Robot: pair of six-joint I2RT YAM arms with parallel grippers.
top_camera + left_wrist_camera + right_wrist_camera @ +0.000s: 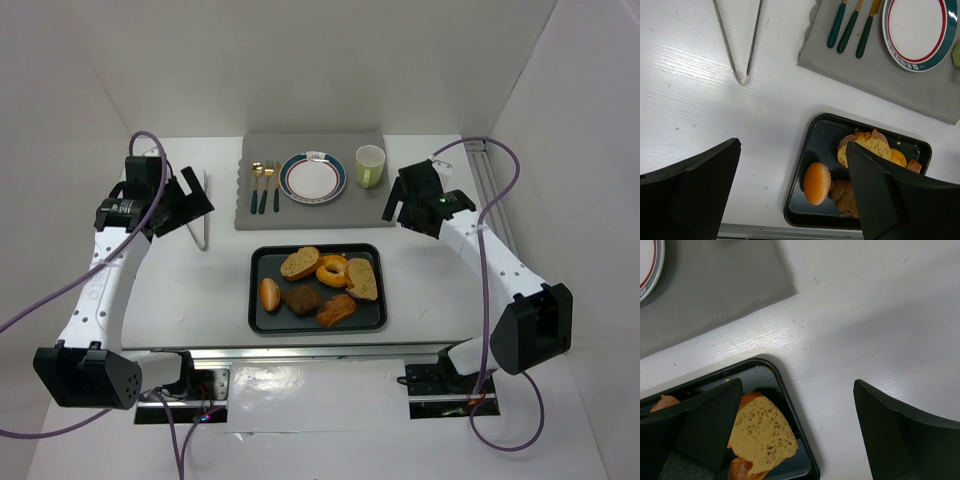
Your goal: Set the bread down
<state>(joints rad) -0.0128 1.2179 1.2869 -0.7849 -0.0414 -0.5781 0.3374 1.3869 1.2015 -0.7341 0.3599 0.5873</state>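
A black tray [256, 306] near the table's front holds several breads: a sliced loaf end [300, 263], a ring-shaped bun [332, 270], a flat slice [362, 278], a round bun [269, 294], a dark piece [302, 298] and a croissant [337, 310]. A white plate [313, 178] with a red and teal rim lies on a grey placemat [250, 215] behind the tray. My left gripper [188, 205] is open and empty, high at the tray's left; the left wrist view [792, 195] shows the round bun [816, 183] below. My right gripper [400, 205] is open and empty above the tray's right corner; the right wrist view [797, 432] shows the flat slice [760, 432].
Metal tongs [205, 210] lie on the table left of the placemat. Cutlery with dark handles [265, 185] lies left of the plate, and a pale green cup [370, 166] stands to its right. White walls close in the table.
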